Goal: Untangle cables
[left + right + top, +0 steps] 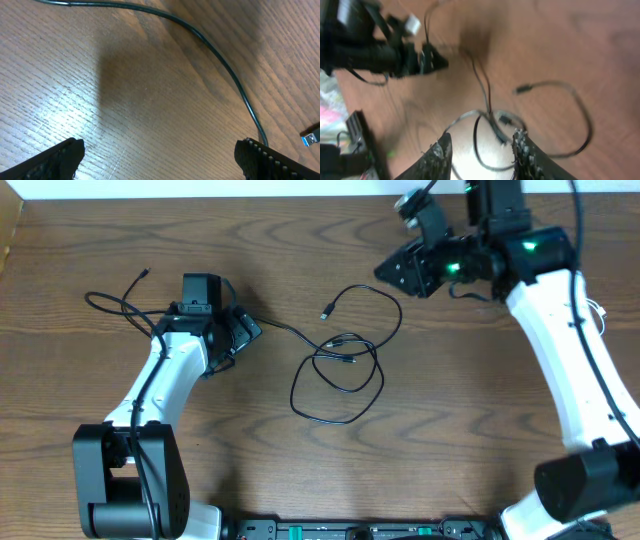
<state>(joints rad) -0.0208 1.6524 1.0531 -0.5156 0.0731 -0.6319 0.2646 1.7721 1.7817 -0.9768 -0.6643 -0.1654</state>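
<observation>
Surface: a dark brown wooden table [250,240], seen from above.
Cables: thin black cables [345,342] lay in loose, overlapping loops at the table's middle, between the two arms. One strand ran leftward toward the left gripper [160,147].
Separate cord [118,304]: black, lying apart at the far left, beside the left arm.
Left gripper: low over the wood, jaws spread wide with nothing between them. A black strand passed just beside one finger [270,160].
Right gripper [482,137]: above the table's back, just right of the middle, jaws parted and gripping nothing. Its view was blurred.
</observation>
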